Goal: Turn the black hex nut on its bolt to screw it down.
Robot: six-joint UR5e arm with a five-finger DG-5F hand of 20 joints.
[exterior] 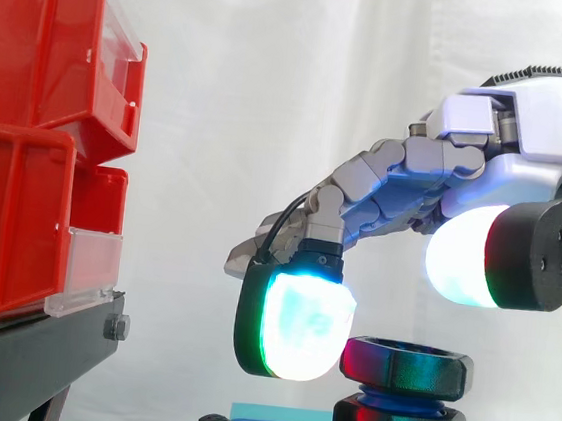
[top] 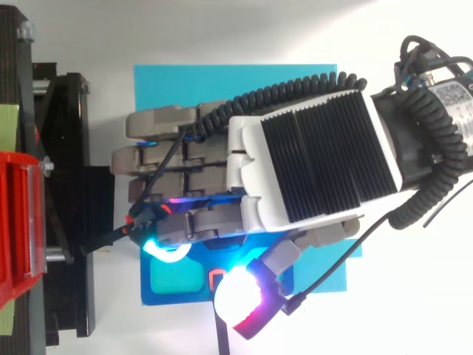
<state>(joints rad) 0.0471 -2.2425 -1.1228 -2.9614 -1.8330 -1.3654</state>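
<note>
hand [exterior: 435, 177] hovers centre right in the side view, fingers loosely spread, holding nothing, one pad [exterior: 301, 323] just beside the black hex nut [exterior: 405, 368] at bottom centre; closing off-centre could slip off its corners. from above, the hand [top: 310, 163] covers mid-frame, so misalignment may go unnoticed.

The hand [exterior: 465, 180] is wearing a glossy white shell over its back. In the top view a black ribbed panel [top: 325, 151], split by a thin seam, is covering that shell. Grey blocky links [exterior: 385, 176] are making up the fingers, running from the shell toward 9 o'clock. The fingertip pads [exterior: 300, 318] are sitting in black housings and glowing. One is shining white with cyan and green edges. Another, toward 3 o'clock in the side view, is shining white with a green-and-red rim.
</note>
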